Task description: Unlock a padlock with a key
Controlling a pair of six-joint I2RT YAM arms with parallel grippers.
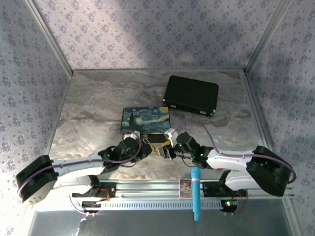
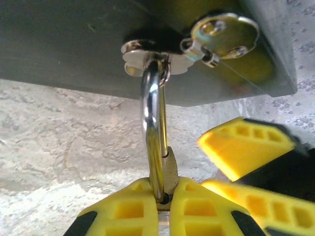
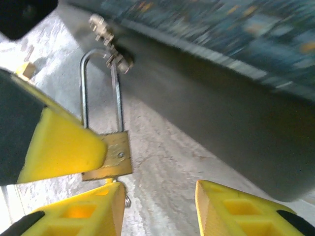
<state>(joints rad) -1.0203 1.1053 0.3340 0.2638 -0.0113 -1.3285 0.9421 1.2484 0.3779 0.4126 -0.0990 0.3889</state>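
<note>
**Padlock clamped on the box hasp, right fingers spread beside it**

The left gripper (image 2: 164,196) is closed tight on the padlock (image 2: 171,167). Its two yellow fingers pinch the brass body from both sides, and the silver shackle (image 2: 153,123) rises from between them. The shackle runs up through the hasp (image 2: 147,54) on the near face of the painted box (image 1: 145,118), so the lock hangs just off that dark wall, above the marbled table (image 1: 93,108).

The right gripper (image 3: 158,189) sits just right of the lock with its fingers well apart and nothing between them. In its own wrist view, the brass body lies just above the tip of its left finger, with one finger of the left gripper pressed against the lock's left side.

From above, both arms crowd in at the box's near edge and cover the lock. The box stands mid-table. A black case (image 1: 191,95) lies beyond it to the right, almost touching it, and a blue pen-like tool (image 1: 196,194) lies across the metal rail (image 1: 147,189) at the near edge.

A round metal plate (image 2: 224,32) sits on the box face just right of the hasp. The box top is a motion-blurred smear in the right wrist view. A small silvery loop (image 3: 127,199) shows just under the lock body — I cannot tell whether it is the key, nor whether the shackle is latched.
</note>
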